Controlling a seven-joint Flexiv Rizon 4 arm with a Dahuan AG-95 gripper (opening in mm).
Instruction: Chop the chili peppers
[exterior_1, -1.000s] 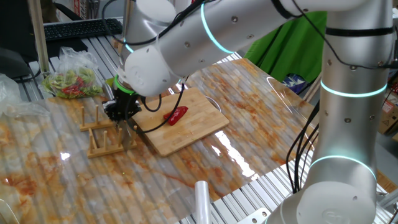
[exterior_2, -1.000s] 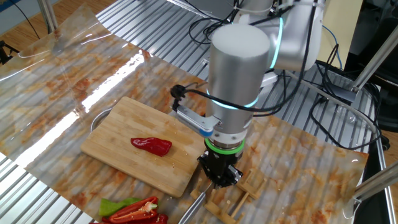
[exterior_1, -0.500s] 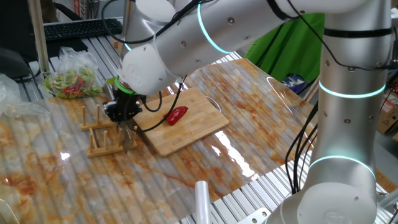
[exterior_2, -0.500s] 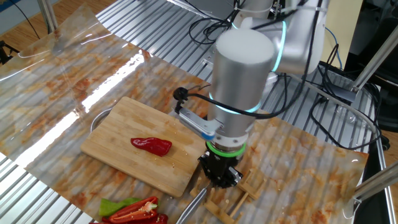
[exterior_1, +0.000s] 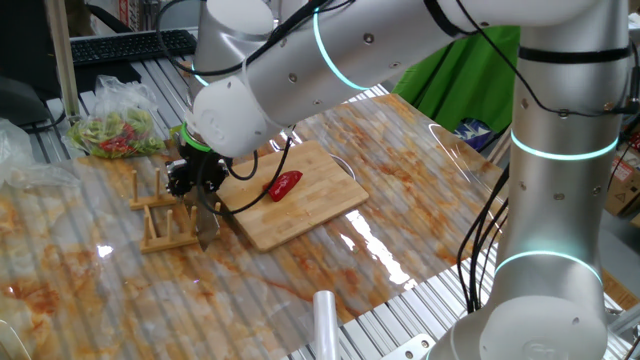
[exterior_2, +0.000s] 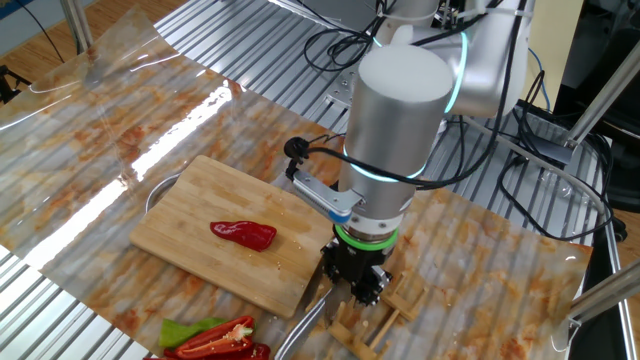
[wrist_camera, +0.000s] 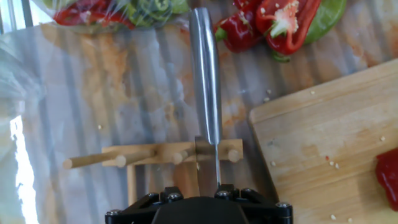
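Chili pepper (exterior_2: 243, 234) — beside knife-holding fingers (exterior_2: 352, 287)

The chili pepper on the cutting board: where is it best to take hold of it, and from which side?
Probably from straight above, with the jaws across the narrow width of its thicker middle. The chili pepper lies flat and alone on the cutting board, so nothing blocks its long sides, and the tapered end would likely slip. The gripper is occupied by the knife at present.
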